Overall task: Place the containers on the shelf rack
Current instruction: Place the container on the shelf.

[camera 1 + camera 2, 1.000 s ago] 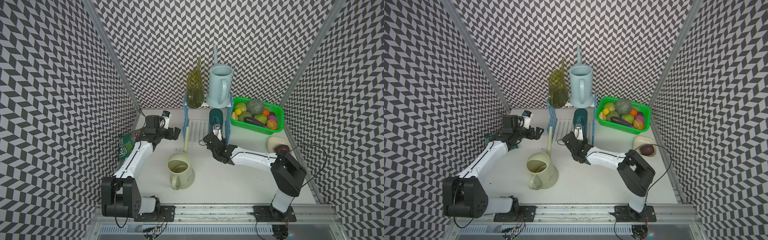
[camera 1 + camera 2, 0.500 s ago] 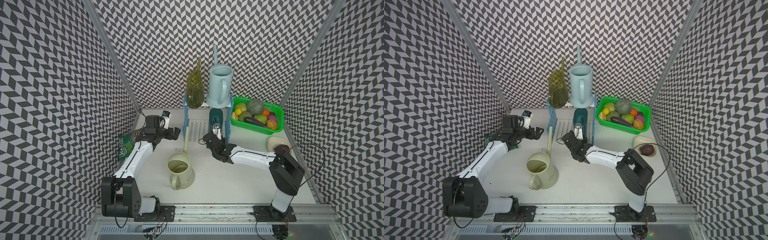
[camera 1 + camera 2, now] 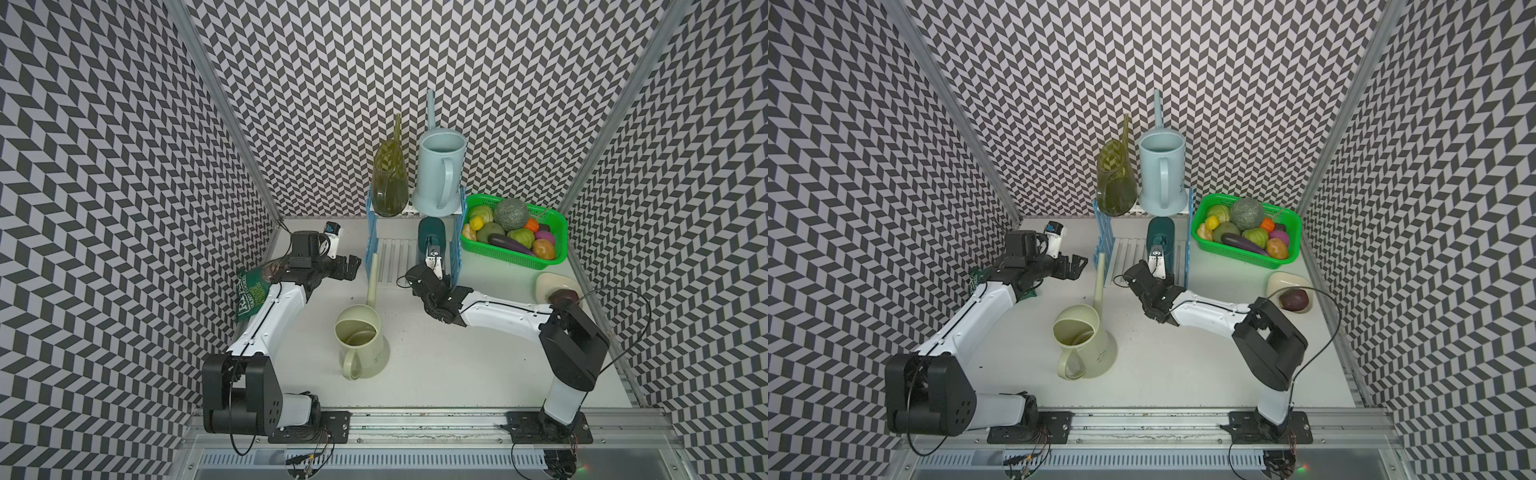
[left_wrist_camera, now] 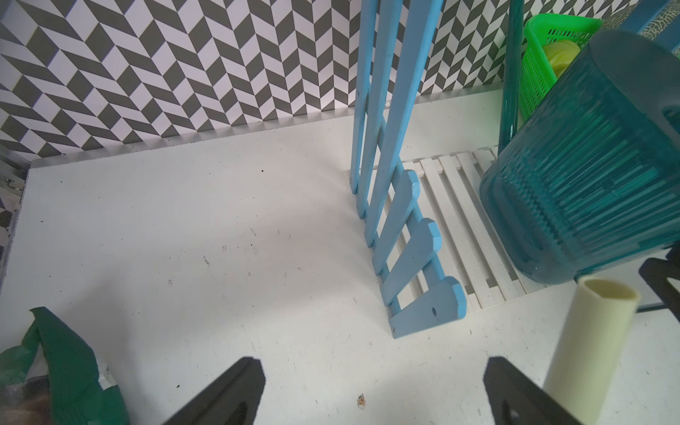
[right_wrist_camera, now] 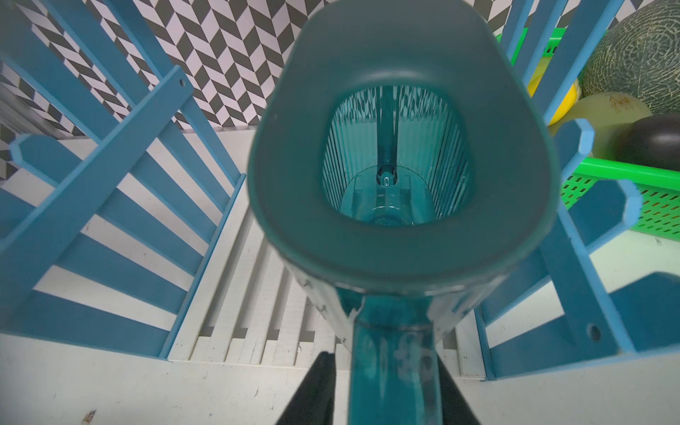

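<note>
Straddling the loop handle of the teal can [image 5: 401, 147], R gripper [image 5: 382, 368] has one black finger on each side of it. Its wrist view shows one finger [image 5: 456, 397] against the handle and what looks like a thin gap by the other, so can't tell if the fingers are clamped or slack. The teal can stands on the lower shelf of the rack [image 3: 374, 245], hard by the R-side blue panel, spout toward the back wall, handle out over the front edge. In both top views R arm reaches low across the counter [image 3: 436, 374] to it.

Top shelf: olive can [image 3: 390, 187] and pale blue can [image 3: 438, 174] side by side, olive on the L, spouts rising toward the wall.

On the counter in front of the rack: cream can [image 3: 361, 345], upright, handle toward the arm bases, spout tip just beside the front end of the rack's L panel.

L gripper [image 3: 347, 268] hovers over the counter L of the rack, fingers [image 4: 235, 393] spread wide w/ nothing btwn them. The cream spout tip shows next to one finger in its wrist view. Under L arm's wrist lies a chip bag [image 3: 249, 291]. R of the rack sits a green basket [image 3: 519, 259] of produce.
</note>
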Robot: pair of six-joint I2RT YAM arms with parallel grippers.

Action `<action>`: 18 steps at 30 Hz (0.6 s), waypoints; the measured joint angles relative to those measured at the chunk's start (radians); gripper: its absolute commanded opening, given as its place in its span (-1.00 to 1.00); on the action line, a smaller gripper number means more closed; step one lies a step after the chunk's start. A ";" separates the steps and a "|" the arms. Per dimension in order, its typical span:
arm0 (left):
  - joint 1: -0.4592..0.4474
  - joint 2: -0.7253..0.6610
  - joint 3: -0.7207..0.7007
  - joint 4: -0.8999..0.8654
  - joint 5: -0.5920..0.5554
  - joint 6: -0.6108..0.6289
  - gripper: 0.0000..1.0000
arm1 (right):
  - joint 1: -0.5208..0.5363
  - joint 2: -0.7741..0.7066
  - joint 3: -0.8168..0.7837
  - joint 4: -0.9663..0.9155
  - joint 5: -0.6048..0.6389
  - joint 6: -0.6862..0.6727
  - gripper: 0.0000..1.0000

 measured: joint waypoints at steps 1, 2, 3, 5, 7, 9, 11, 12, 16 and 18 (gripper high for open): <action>0.000 0.000 0.000 0.000 0.000 0.000 1.00 | 0.000 0.000 0.001 0.000 -0.002 0.000 -0.14; 0.000 0.000 0.000 0.000 0.000 0.000 1.00 | 0.000 0.000 0.002 -0.001 -0.003 0.002 -0.11; 0.000 0.000 0.000 0.000 0.000 0.000 1.00 | 0.000 0.000 0.003 -0.001 -0.005 0.004 -0.09; 0.000 0.000 0.000 0.000 0.000 0.000 1.00 | 0.000 -0.002 0.006 -0.005 -0.010 0.005 -0.01; 0.000 -0.001 0.000 0.000 0.000 0.001 1.00 | 0.000 -0.010 0.006 -0.013 -0.018 0.007 0.06; 0.000 -0.003 0.000 -0.002 0.000 0.003 1.00 | 0.000 -0.023 0.006 -0.019 -0.026 0.008 0.13; 0.000 -0.006 0.000 -0.007 0.000 0.003 1.00 | 0.000 -0.041 0.006 -0.019 -0.032 0.010 0.21; 0.000 -0.008 0.000 -0.011 0.000 0.003 1.00 | 0.000 -0.050 0.006 -0.019 -0.035 0.010 0.27; 0.001 -0.028 0.000 -0.034 0.000 0.003 1.00 | 0.000 -0.096 0.006 -0.019 -0.047 0.012 0.45; 0.002 -0.042 0.000 -0.046 0.000 0.006 1.00 | 0.001 -0.117 0.006 -0.019 -0.050 0.013 0.51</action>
